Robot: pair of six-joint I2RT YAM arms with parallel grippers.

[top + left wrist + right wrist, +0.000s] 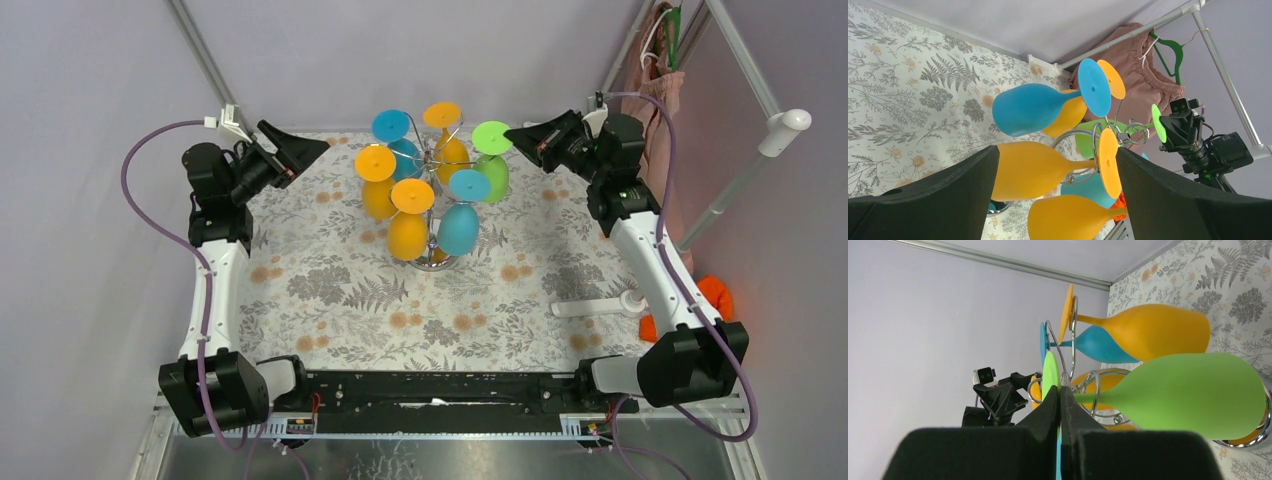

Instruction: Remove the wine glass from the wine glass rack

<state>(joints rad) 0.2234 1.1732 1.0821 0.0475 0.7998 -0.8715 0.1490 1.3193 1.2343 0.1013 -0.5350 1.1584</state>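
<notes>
Bright, even light, faint soft shadows, small glints on the wine glass rack (1248, 442).

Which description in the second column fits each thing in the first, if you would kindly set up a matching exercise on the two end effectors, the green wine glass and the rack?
Things:
1. left end effector
2. right end effector
3. green wine glass
4. wine glass rack

Descriptions:
A. stands on the floral cloth
B. shut
C. hangs bowl down
D. wide open

Pairs: 1-D, 2-B, 3-C, 4-A
</notes>
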